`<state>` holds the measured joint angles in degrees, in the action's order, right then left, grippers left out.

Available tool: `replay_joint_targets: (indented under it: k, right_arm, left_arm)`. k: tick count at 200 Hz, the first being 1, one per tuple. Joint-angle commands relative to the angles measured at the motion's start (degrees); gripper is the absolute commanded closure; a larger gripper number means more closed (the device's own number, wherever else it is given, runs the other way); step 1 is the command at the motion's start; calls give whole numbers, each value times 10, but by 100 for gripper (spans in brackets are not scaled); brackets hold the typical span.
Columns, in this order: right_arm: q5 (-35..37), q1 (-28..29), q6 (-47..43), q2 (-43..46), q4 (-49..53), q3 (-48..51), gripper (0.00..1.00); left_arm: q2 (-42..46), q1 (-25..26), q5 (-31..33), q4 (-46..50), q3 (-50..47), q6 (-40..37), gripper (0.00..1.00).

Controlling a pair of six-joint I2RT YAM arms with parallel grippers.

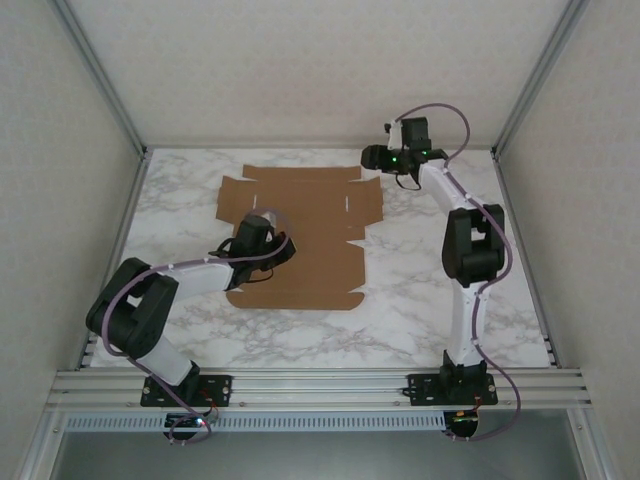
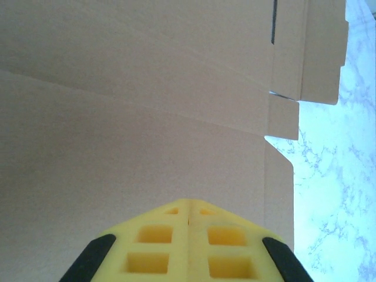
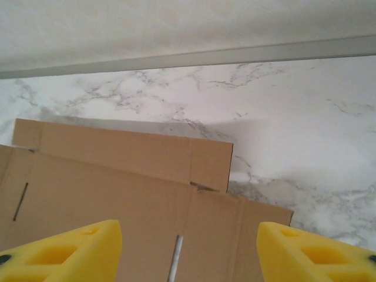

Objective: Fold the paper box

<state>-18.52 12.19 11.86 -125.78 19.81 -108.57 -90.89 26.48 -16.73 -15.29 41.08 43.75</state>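
Note:
The paper box (image 1: pixel 310 255) lies flat and unfolded on the marble table, a brown die-cut sheet with flaps and slots. My left gripper (image 1: pixel 264 243) is low over the sheet's left middle. In the left wrist view its yellow fingers (image 2: pixel 170 235) are pressed together, the left gripper (image 2: pixel 188 202) shut with nothing between them, over the cardboard (image 2: pixel 147 117). My right gripper (image 1: pixel 370 158) hovers at the sheet's far right corner. In the right wrist view the right gripper (image 3: pixel 189 249) is wide open, with the corner flaps (image 3: pixel 129 188) and a narrow slot below the gap.
The marble table (image 1: pixel 430 270) is walled by white panels on three sides, with slanted aluminium posts (image 1: pixel 110 90) at the back corners. An aluminium rail (image 1: pixel 320 382) carrying both arm bases runs along the near edge. Bare marble (image 2: pixel 335 194) lies right of the sheet.

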Motion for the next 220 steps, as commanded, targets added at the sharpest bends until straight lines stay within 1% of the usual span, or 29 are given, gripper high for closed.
replay_joint_targets:
  k: [1, 19, 43, 89, 130, 146, 189, 220]
  right_arm:
    - [-31, -5, -30, -46, 50, -62, 37]
    - [-53, -8, -30, -85, 60, -102, 37]
    - [-79, -8, -33, -133, 81, -161, 35]
    - [-62, -10, -33, -194, 112, -236, 33]
    - [-110, -14, -28, -236, 126, -294, 33]
    - [-108, -17, -24, -258, 142, -326, 33]
    - [-110, -21, -13, -278, 135, -343, 33]
    - [-106, -21, -12, -291, 141, -359, 36]
  left_arm:
    - [7, -12, -12, 39, -26, 12, 100]
    - [-10, -12, -21, 49, -42, 17, 100]
    - [-32, -13, -14, 54, -56, 9, 100]
    - [-79, -19, 3, 83, -30, -24, 100]
    - [-89, -21, 14, 93, -29, -35, 100]
    - [-85, -22, 17, 99, -30, -39, 100]
    - [-70, -22, 24, 115, -46, -46, 100]
    - [-68, -22, 28, 126, -53, -49, 100]
